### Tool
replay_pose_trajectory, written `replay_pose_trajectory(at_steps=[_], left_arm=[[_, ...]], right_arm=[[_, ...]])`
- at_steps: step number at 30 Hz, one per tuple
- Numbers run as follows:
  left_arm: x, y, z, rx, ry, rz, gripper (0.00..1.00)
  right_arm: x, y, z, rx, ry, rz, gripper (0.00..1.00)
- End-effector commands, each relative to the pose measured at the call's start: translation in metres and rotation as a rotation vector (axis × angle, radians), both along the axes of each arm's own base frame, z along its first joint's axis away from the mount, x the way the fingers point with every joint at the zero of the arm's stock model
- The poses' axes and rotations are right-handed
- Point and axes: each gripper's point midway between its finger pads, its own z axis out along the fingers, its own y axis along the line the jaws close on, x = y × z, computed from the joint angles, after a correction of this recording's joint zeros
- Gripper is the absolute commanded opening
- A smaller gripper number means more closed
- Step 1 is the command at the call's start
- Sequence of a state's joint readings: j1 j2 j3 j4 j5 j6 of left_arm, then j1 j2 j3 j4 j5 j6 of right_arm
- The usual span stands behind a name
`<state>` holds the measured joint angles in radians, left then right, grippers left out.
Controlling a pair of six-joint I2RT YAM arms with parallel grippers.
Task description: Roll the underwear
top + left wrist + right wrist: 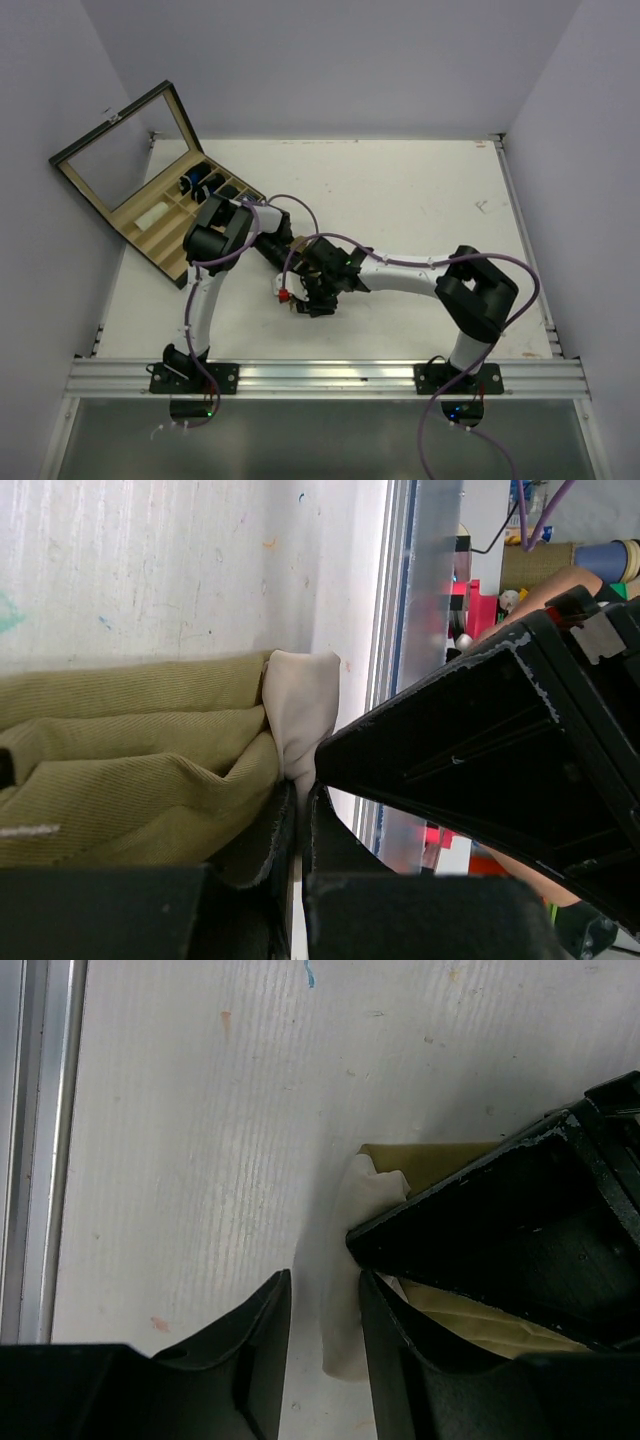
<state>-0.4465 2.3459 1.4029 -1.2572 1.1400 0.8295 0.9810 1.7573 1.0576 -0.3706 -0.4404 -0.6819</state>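
Observation:
The underwear [130, 750] is olive ribbed cloth, bunched in folds, with a cream waistband end [300, 695] sticking out on the white table. My left gripper [300, 815] is shut on that cream end. In the right wrist view the same cream band [350, 1290] lies between the fingers of my right gripper [325, 1278]. That gripper is open: the band touches the right finger and there is a gap to the left one. Olive cloth [480, 1325] shows behind it. From above, the left gripper [292, 262] and right gripper [305, 295] meet at mid-table and hide the underwear.
A wooden compartment box [160, 215] with its glass lid [125, 150] raised stands at the far left, some rolled dark items inside. A metal rail [320, 378] runs along the near table edge. Grey walls close the sides and back.

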Motion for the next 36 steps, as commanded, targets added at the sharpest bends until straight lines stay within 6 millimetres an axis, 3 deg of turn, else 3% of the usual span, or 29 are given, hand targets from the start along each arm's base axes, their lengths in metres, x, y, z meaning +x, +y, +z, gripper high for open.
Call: replay_pose_trajectory(at_steps=[1,4,8,12,15,22,28,33,36], left_arm=[[0.005,0.04,-0.078,0.13,-0.206,-0.177,0.0],[0.004,0.041,-0.078,0.128,-0.204,-0.175,0.0],[0.0,0.043,-0.078,0.129,-0.195,-0.181,0.0],[-0.001,0.044,-0.079,0.132,-0.193,-0.18,0.0],[-0.001,0.043,-0.08,0.131,-0.193,-0.178,0.0],[0.0,0.043,-0.078,0.127,-0.194,-0.178,0.01],[0.0,0.044,-0.078,0.127,-0.197,-0.173,0.04],[0.001,0.043,-0.074,0.118,-0.199,-0.163,0.1],[0.008,0.035,-0.053,0.064,-0.242,-0.126,0.16]], right_arm=[[0.013,0.004,-0.011,0.011,-0.067,0.002,0.38],[0.017,-0.001,-0.018,0.0,-0.096,-0.023,0.4],[0.022,-0.001,-0.003,0.042,-0.144,-0.047,0.44],[0.024,0.001,0.024,0.065,-0.155,-0.051,0.47],[0.023,0.001,0.03,0.064,-0.15,-0.057,0.47],[0.024,0.002,0.006,0.04,-0.15,-0.022,0.47],[0.016,0.008,-0.005,0.061,-0.103,0.0,0.27],[0.006,0.0,-0.026,0.019,-0.035,0.017,0.12],[0.002,-0.003,-0.032,0.001,0.043,0.003,0.01]])
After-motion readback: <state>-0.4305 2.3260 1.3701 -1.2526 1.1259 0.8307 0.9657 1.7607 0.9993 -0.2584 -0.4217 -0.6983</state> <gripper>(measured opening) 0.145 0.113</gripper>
